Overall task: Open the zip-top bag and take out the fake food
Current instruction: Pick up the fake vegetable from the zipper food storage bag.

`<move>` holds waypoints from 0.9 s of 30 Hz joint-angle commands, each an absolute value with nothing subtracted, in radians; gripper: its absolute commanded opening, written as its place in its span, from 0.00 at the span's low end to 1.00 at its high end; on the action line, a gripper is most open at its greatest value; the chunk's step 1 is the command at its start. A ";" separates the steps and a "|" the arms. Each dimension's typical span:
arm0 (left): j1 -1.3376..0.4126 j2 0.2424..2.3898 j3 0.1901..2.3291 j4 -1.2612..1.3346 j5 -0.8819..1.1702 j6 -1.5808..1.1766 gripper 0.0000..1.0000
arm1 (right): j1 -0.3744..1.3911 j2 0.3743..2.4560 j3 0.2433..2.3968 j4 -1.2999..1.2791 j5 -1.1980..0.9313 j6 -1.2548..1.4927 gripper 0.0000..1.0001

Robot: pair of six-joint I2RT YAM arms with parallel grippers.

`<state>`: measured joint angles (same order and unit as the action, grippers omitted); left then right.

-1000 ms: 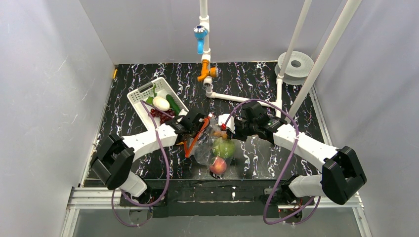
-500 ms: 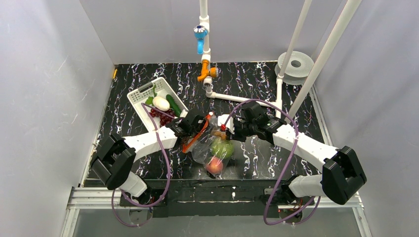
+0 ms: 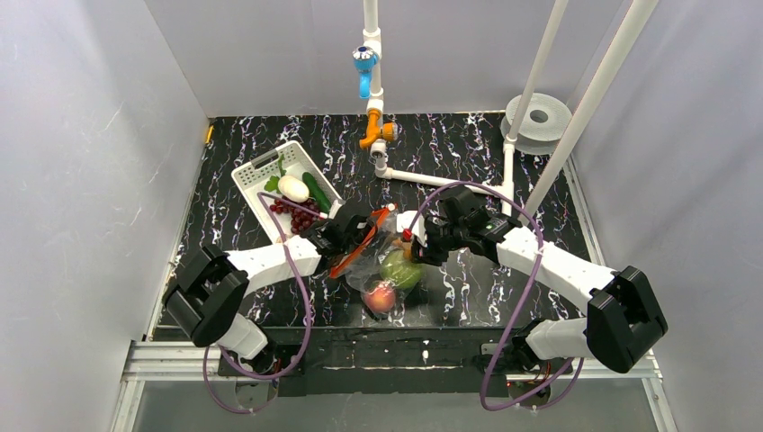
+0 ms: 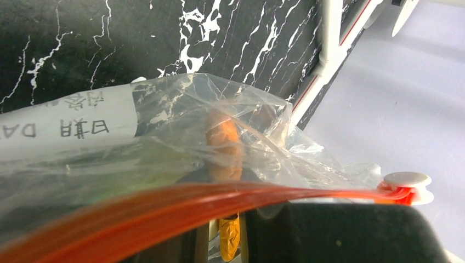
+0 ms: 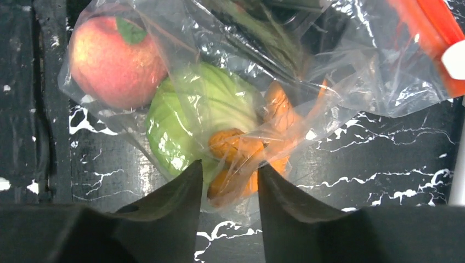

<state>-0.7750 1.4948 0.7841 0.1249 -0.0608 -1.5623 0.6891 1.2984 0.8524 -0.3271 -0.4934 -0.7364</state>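
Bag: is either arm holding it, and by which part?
The left gripper reaches into the bag past its orange zip strip; the right gripper is open beside it, gripping nothing.

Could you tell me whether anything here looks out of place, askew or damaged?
Nothing is spilled or broken, but the zip-top bag is crumpled and twisted, its orange-red zip strip bowed rather than straight. The peach, green vegetable and orange pieces are bunched together inside.
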 commanded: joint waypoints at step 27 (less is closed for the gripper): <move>-0.709 1.127 0.623 0.217 0.054 -1.276 0.00 | 0.564 1.380 0.882 -0.388 -0.509 -0.776 0.08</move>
